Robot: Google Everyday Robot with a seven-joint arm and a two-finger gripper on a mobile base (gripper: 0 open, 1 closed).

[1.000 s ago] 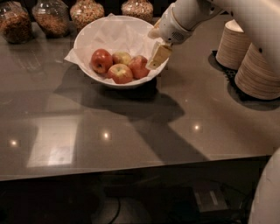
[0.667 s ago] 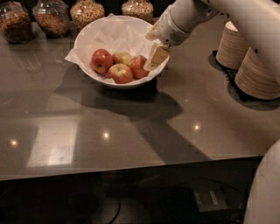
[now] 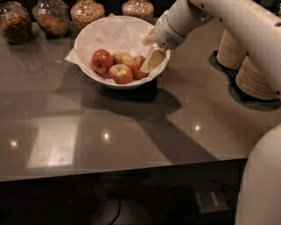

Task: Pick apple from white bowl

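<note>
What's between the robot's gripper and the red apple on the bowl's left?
In the camera view, a yellow-green apple and a second red apple sit between the gripper, at the right rim of the white bowl, and the left red apple.

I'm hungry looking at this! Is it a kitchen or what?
Probably a snack counter or break-room kitchen: jars of dry food line the back, stacked tan bowls stand at the right, and the claw is inside the white bowl of apples.
</note>
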